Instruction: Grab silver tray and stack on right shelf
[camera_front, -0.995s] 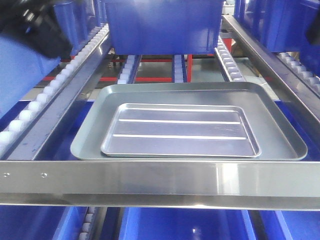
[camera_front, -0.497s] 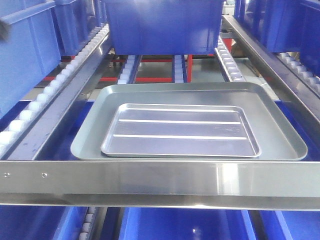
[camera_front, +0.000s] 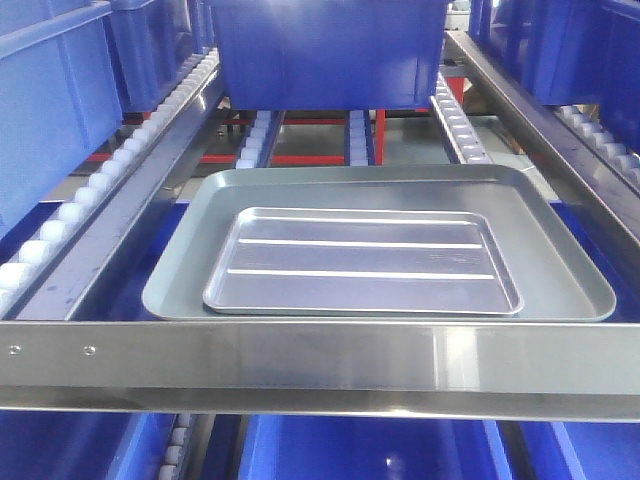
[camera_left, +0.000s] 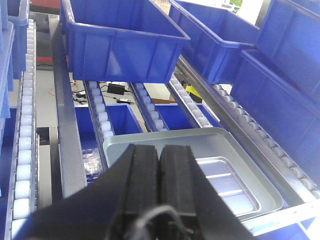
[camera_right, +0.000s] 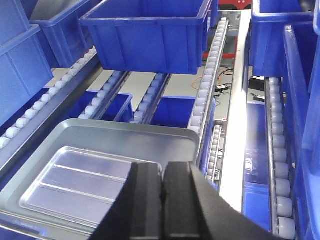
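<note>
Both grippers hang above the rack with nothing between their black pads: the left gripper (camera_left: 160, 165) has its two fingers pressed flat together, and the right gripper (camera_right: 162, 187) likewise has its fingers closed against each other, a thin dark seam showing between them. Neither touches any tray. Below them, the silver tray (camera_front: 362, 261) lies flat inside the larger grey-green tray (camera_front: 560, 245), set toward that tray's near side, its near edge just beside the bigger tray's rim while a bare margin shows on the far, left and right sides. Its two raised ridges run left to right across a shiny floor. The grey-green tray rests on the shelf straight ahead, just behind the broad shiny front crossbar, which carries two small screws (camera_front: 88, 350) near its left end. Rails of white rollers (camera_front: 70, 210) slope up and away on the left side of the trays, and another roller rail (camera_front: 455, 125) climbs on the right. At the far end of the shelf, a blue bin (camera_front: 325, 50) sits on the rollers, well apart from the trays. More blue bins (camera_left: 215, 40) stand on neighbouring lanes to either side, and others show on the level below the crossbar.
</note>
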